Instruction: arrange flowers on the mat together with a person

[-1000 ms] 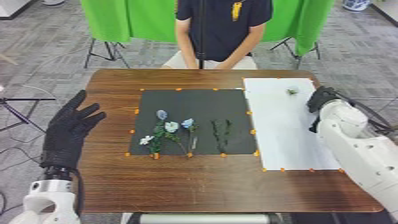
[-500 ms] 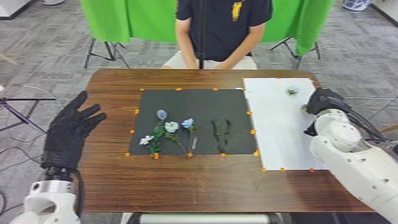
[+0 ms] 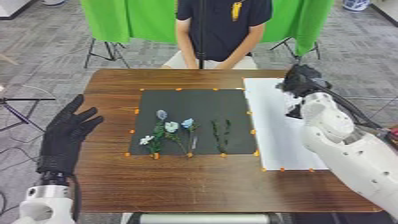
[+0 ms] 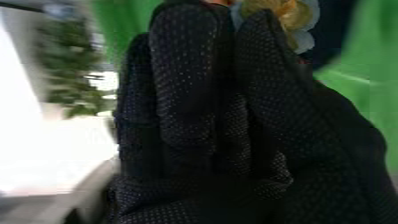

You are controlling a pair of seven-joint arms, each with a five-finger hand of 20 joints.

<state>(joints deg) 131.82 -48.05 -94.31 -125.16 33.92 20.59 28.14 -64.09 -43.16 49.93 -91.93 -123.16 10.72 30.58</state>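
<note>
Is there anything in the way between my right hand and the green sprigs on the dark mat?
Nothing visible stands between the right hand and the green sprigs. The way looks open over the white sheet, with just small orange tabs along the dark mat's edge.

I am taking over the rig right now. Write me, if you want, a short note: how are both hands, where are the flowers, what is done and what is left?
Left hand: open, left of the black mat.
Right hand: at the far end of the white sheet; I cannot tell if it grips anything.
On the mat: blue and white flowers at the left, two green sprigs to their right.
Near the right hand: a pale flower with yellow centre and blurred green leaves.
Done: those pieces lie on the mat.
Left: probably placing the pale flower.
</note>
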